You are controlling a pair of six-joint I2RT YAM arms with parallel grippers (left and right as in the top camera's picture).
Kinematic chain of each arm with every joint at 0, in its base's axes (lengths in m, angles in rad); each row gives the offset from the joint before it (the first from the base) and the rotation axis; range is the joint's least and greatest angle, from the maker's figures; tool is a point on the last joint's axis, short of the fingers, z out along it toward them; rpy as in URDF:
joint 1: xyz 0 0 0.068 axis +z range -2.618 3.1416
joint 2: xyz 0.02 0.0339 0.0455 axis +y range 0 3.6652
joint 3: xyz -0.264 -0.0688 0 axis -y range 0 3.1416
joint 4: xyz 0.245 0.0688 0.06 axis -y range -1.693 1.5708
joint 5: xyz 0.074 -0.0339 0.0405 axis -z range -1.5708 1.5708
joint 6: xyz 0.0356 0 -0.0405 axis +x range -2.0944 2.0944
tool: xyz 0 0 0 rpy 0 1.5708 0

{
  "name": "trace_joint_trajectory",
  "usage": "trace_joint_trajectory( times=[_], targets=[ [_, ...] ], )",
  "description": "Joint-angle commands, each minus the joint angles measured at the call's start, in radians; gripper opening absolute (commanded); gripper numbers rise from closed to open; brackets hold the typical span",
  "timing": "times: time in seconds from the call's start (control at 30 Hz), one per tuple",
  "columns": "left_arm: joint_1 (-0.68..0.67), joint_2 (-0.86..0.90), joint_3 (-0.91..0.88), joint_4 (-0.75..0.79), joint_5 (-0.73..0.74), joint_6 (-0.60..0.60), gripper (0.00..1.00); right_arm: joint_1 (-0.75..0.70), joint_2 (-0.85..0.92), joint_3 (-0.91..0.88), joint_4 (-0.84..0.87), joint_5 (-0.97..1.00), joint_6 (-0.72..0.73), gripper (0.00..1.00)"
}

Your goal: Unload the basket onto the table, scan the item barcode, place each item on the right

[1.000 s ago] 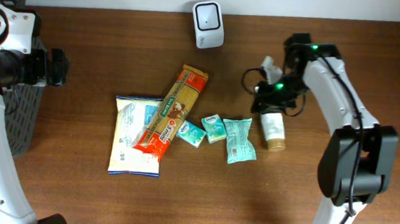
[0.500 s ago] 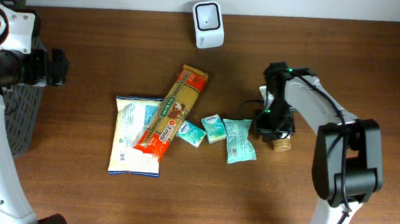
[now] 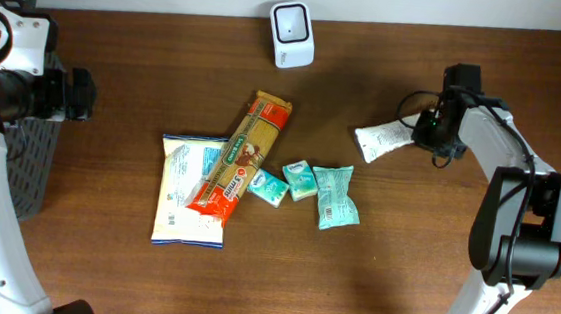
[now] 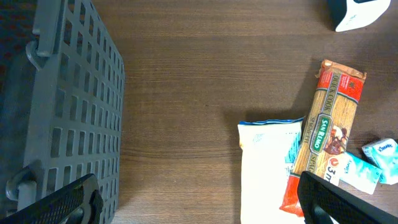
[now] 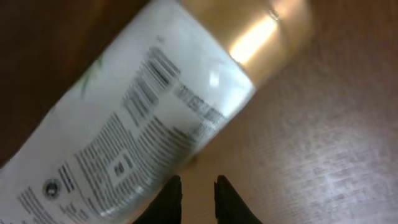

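The item is a white bottle (image 3: 384, 140) with a tan cap, lying on its side on the table right of centre. In the right wrist view the bottle (image 5: 143, 118) fills the upper left, blurred, its printed label face up. My right gripper (image 3: 427, 131) sits just right of it. Its fingertips (image 5: 198, 186) stand a narrow gap apart beside the bottle's lower edge, with only bare table between them. The white scanner (image 3: 293, 21) stands at the table's back edge. My left gripper (image 4: 199, 202) hangs wide open and empty at the far left, over bare wood.
A long pasta pack (image 3: 245, 157), a white bag (image 3: 188, 190) and three teal packets (image 3: 336, 196) lie mid-table. A dark grey slotted basket (image 3: 20, 157) stands at the left edge, beside my left arm.
The bottle has moved up and to the right, away from the teal packets, and now lies crosswise. My right gripper swung to its right side, and the jaws parted slightly.
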Motion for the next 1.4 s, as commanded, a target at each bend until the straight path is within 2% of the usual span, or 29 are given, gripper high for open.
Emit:
trace_joint_trajectory(
  times=[0.0, 0.1, 0.17, 0.3, 0.37, 0.43, 0.53, 0.7, 0.9, 1.1, 1.13, 1.23, 1.37],
  targets=[
    [0.005, 0.001, 0.002, 0.001, 0.011, 0.012, 0.99, -0.001, -0.001, 0.096, -0.074, -0.18, 0.008, 0.19],
    [0.004, 0.001, 0.002, 0.001, 0.011, 0.012, 0.99, 0.026, -0.018, 0.238, -0.24, -0.373, 0.008, 0.19],
    [0.005, 0.001, 0.002, 0.001, 0.011, 0.012, 0.99, 0.082, -0.012, 0.249, -0.19, -0.364, 0.009, 0.22],
    [0.004, 0.001, 0.002, 0.001, 0.011, 0.012, 0.99, 0.204, 0.088, 0.246, -0.013, -0.165, 0.091, 0.27],
    [0.004, 0.001, 0.002, 0.001, 0.011, 0.012, 0.99, 0.235, 0.157, 0.246, 0.056, -0.153, 0.09, 0.35],
    [0.004, 0.001, 0.002, 0.001, 0.011, 0.012, 0.99, 0.24, 0.188, 0.246, 0.06, -0.154, 0.09, 0.36],
    [0.005, 0.001, 0.002, 0.001, 0.011, 0.012, 0.99, 0.24, 0.189, 0.247, -0.021, -0.154, 0.082, 0.36],
    [0.004, 0.001, 0.002, 0.001, 0.011, 0.012, 0.99, 0.239, 0.189, 0.247, -0.336, -0.155, -0.035, 0.37],
    [0.004, 0.001, 0.002, 0.001, 0.011, 0.012, 0.99, 0.237, 0.129, 0.249, -0.47, -0.154, -0.125, 0.37],
    [0.004, 0.001, 0.002, 0.001, 0.011, 0.012, 0.99, 0.103, -0.052, 0.249, -0.554, -0.185, -0.124, 0.37],
    [0.005, 0.001, 0.002, 0.001, 0.011, 0.012, 0.99, 0.069, -0.059, 0.248, -0.55, -0.213, -0.124, 0.4],
    [0.005, 0.001, 0.002, 0.001, 0.011, 0.012, 0.99, -0.044, -0.052, 0.204, -0.482, -0.339, -0.129, 0.58],
    [0.005, 0.001, 0.002, 0.001, 0.011, 0.012, 0.99, -0.149, -0.049, 0.04, -0.298, -0.524, -0.18, 0.67]
  ],
)
